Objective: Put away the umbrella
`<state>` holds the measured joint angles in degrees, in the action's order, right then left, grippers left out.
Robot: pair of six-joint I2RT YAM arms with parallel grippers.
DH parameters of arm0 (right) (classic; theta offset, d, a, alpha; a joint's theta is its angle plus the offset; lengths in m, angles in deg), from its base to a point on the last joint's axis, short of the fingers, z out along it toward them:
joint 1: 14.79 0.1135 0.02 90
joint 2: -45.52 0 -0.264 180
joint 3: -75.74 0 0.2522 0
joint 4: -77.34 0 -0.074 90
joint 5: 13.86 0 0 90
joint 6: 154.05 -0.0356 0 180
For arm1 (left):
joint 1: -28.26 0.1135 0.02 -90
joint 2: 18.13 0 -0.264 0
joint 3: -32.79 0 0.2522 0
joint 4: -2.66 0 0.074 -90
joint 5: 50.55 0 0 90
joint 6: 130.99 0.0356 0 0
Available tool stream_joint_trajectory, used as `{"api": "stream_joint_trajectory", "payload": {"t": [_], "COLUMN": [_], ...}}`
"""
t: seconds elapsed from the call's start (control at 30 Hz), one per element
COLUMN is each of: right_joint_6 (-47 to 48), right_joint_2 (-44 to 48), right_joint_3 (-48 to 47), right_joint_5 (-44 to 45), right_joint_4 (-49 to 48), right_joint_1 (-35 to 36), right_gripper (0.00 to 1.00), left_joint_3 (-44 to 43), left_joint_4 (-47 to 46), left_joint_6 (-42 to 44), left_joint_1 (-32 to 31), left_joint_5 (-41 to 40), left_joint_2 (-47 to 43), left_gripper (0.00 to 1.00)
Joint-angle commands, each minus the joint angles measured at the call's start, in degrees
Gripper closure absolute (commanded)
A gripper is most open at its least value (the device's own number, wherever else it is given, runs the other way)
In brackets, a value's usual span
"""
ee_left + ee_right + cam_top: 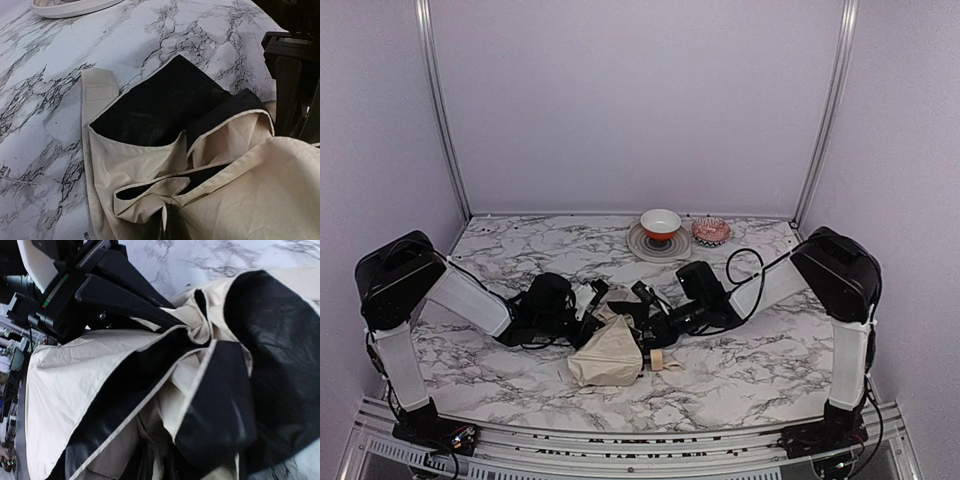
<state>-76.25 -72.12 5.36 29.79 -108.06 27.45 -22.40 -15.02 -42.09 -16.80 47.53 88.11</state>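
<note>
The umbrella lies as a crumpled heap of cream fabric with black lining at the table's front middle. Its tan handle pokes out to the right. My left gripper reaches in from the left and is shut on a pinched fold of the fabric, low in the left wrist view. My right gripper reaches in from the right, and its dark fingers are slightly open at the fabric at the bottom of the right wrist view. There the left gripper pinches a bunched cream fold. The closure strap lies flat on the marble.
A red-and-white bowl stands on a grey plate at the back middle, with a small pink patterned dish to its right. The plate's rim shows at the top of the left wrist view. A black cable loops near the right arm.
</note>
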Motion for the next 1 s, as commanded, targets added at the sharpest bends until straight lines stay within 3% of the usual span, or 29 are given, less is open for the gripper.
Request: {"api": "stream_joint_trajectory", "payload": {"t": [0.0,0.23,0.37,0.47,0.5,0.67,0.97], "right_joint_6": [0.89,10.74,31.26,40.19,41.75,44.96,48.15], "right_joint_2": [9.39,26.3,30.62,28.12,26.32,15.95,5.65], "right_joint_3": [3.44,7.22,8.68,7.4,5.79,-3.17,-7.97], "right_joint_5": [10.56,23.73,32.22,40.95,43.38,51.23,58.33], "right_joint_4": [6.1,10.02,10.82,11.22,12.66,21.06,25.29], "right_joint_1": [-1.75,1.18,16.13,23.02,24.51,26.58,26.13], "right_gripper": [0.85,0.66,0.35,0.16,0.03,0.0,0.03], "left_joint_3": [0.94,0.86,0.77,0.86,0.91,0.84,0.61], "left_joint_4": [2.39,2.42,2.44,2.44,2.44,2.44,2.44], "left_joint_6": [-0.52,0.63,1.05,1.27,1.34,1.63,2.48], "left_joint_1": [0.15,0.15,0.23,0.23,0.23,0.32,0.41], "left_joint_5": [1.11,1.75,1.72,2.11,2.28,2.88,4.43], "left_joint_2": [3.17,3.88,3.87,3.81,3.8,3.86,4.07], "left_gripper": [1.0,1.0,1.0,1.0,1.0,1.0,1.0]}}
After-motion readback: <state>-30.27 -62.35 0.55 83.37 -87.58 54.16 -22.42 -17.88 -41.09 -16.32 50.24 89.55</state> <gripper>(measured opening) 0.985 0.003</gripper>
